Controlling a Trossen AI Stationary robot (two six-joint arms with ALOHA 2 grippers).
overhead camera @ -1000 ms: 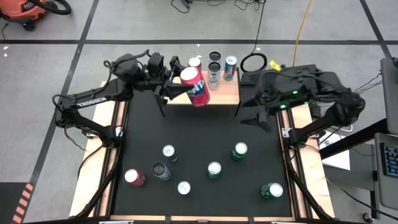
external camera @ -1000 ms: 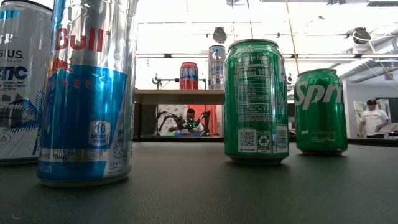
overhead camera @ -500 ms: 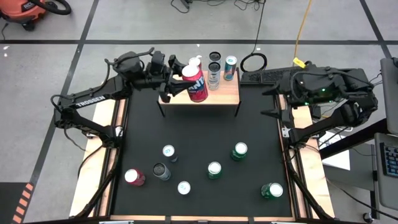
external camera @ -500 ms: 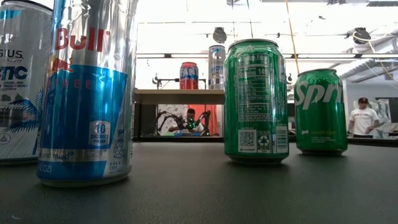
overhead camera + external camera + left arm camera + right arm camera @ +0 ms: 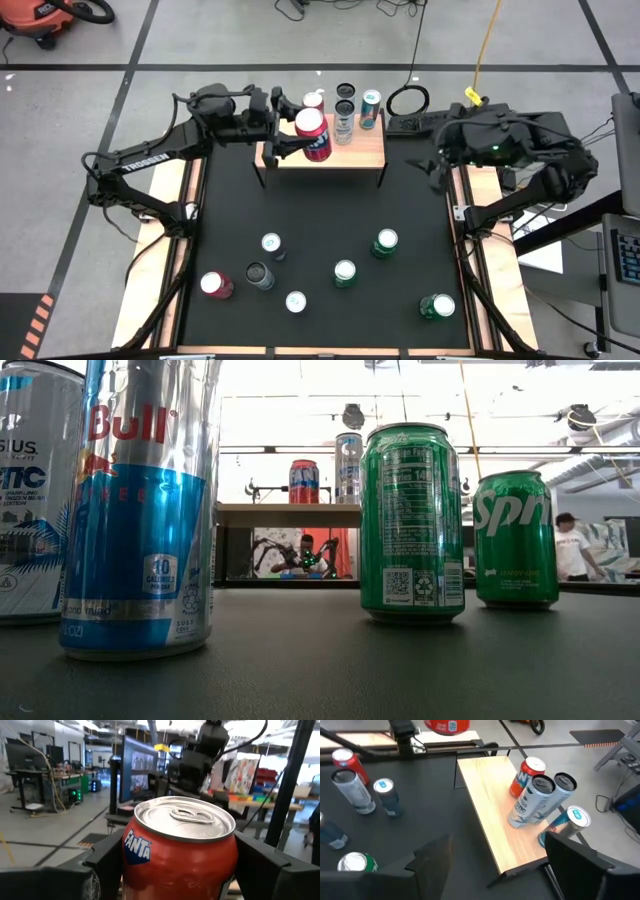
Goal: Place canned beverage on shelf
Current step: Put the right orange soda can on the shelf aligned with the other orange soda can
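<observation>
Left tool [image 5: 283, 133] grips the Fanta can [image 5: 312, 135] over the shelf [image 5: 362, 152]; four cans [image 5: 345, 112] stand just beyond.

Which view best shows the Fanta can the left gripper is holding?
The left wrist view: the Fanta can fills the picture between the left gripper's fingers, label and lid clear. The high view shows it small, over the shelf. The right wrist view catches only its base. The low view misses it.

Grey floor [image 5: 230, 30] with dark tape lines [image 5: 300, 66]
</observation>
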